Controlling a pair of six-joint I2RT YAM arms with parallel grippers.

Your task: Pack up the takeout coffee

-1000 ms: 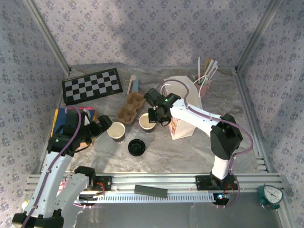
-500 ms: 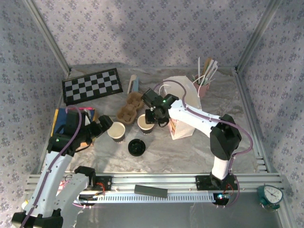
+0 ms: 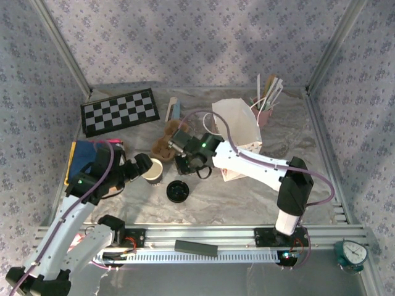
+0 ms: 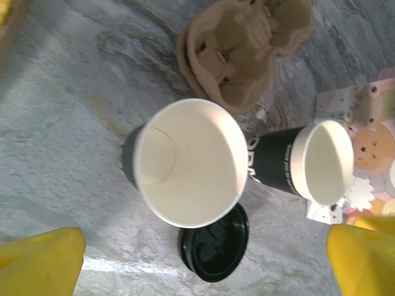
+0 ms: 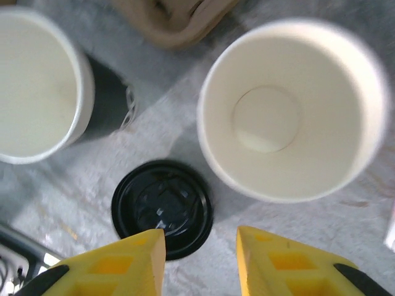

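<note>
One cup [image 4: 188, 160] and a second cup [image 4: 321, 161] at its 3 o'clock stood lidless on the tabletop [image 4: 62, 154]; the lid [image 4: 213, 246] lay loose at 6 o'clock. Left hand [image 4: 200, 262] was spread wide; right hand [image 5: 199, 237] was parted, gripping nothing. Lidding and packing apparently remained.

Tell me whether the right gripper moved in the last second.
Yes. The right gripper has shifted left and toward the near edge, away from the white bag and closer to the loose black lid.
</note>
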